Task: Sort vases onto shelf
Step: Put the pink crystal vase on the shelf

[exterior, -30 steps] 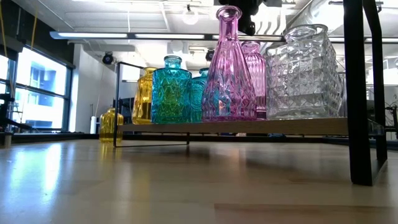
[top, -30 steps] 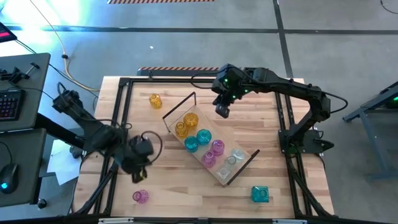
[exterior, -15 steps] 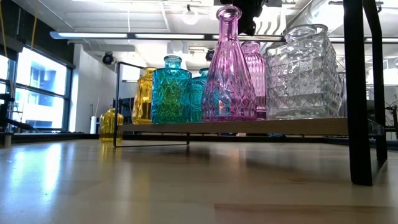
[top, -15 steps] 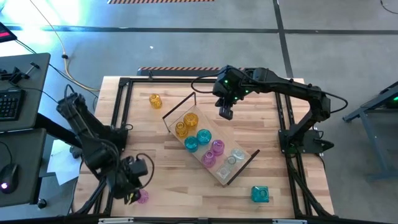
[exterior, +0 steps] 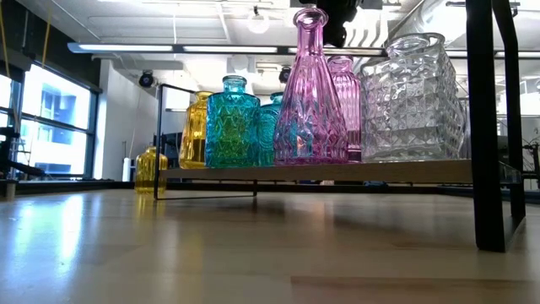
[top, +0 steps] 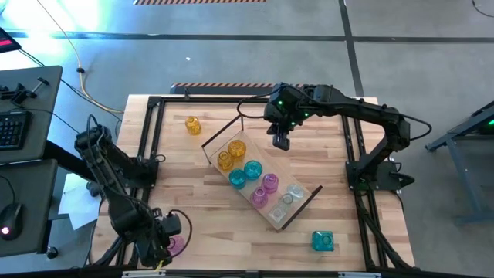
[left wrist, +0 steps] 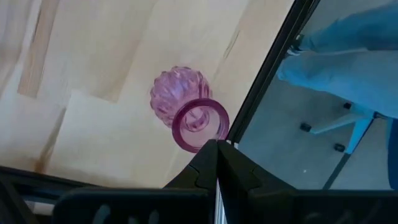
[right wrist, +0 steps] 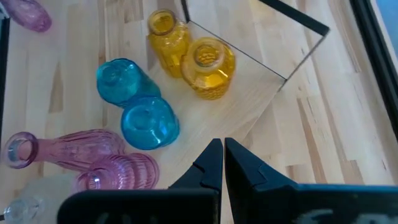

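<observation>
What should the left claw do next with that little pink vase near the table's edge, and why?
Probably open first. The left claw is shut and hovers just above the pink vase, which stands alone on the table, off the shelf. Shut fingers cannot take the vase's rim, so opening likely comes before lowering.

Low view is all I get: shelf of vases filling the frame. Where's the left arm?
Observer: The left gripper is down at the table corner at the high view's bottom left, beside a lone pink vase. Its jaws are shut and not on the vase.
Operator: Right arm?
Observer: The right gripper hovers just off a long side of the shelf, near its middle. Its jaws are shut, holding nothing.
Operator: Any other strays?
Observer: A teal vase stands on the table off the shelf's clear-vase end.
</observation>
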`<action>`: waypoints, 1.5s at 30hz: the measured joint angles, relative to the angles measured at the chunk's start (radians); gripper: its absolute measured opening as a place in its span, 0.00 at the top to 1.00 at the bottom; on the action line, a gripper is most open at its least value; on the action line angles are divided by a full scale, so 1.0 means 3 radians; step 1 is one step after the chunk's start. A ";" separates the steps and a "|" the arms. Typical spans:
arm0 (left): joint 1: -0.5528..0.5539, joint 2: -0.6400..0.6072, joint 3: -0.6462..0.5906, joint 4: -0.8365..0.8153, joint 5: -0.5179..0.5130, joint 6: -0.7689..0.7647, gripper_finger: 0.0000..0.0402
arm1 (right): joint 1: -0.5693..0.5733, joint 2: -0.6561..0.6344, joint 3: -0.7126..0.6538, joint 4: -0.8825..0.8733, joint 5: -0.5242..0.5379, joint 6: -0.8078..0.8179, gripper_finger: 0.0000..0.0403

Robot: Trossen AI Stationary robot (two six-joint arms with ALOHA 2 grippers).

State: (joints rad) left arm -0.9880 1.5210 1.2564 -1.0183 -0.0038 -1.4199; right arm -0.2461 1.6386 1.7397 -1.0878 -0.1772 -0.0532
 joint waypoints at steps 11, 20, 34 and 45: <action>-0.0052 0.0012 0.0000 0.0000 -0.0041 -0.0146 0.89 | 0.0132 0.0000 -0.0001 0.0000 -0.0009 0.0013 1.00; -0.0071 0.0012 0.0000 -0.0110 -0.0173 -0.0193 0.65 | 0.0177 0.0000 0.0000 0.0001 -0.0006 0.0078 1.00; -0.0043 0.0264 0.0000 -0.0166 -0.0172 -0.0206 0.62 | 0.0213 0.0000 -0.0001 0.0003 -0.0005 0.0069 1.00; -0.0039 0.0599 0.0009 0.0151 -0.0114 -0.0168 0.62 | 0.0212 0.0000 -0.0001 0.0003 0.0000 0.0009 1.00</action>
State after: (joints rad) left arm -0.9997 1.7008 1.2592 -0.9731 -0.0380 -1.4703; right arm -0.1825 1.6386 1.7393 -1.0870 -0.1772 -0.0505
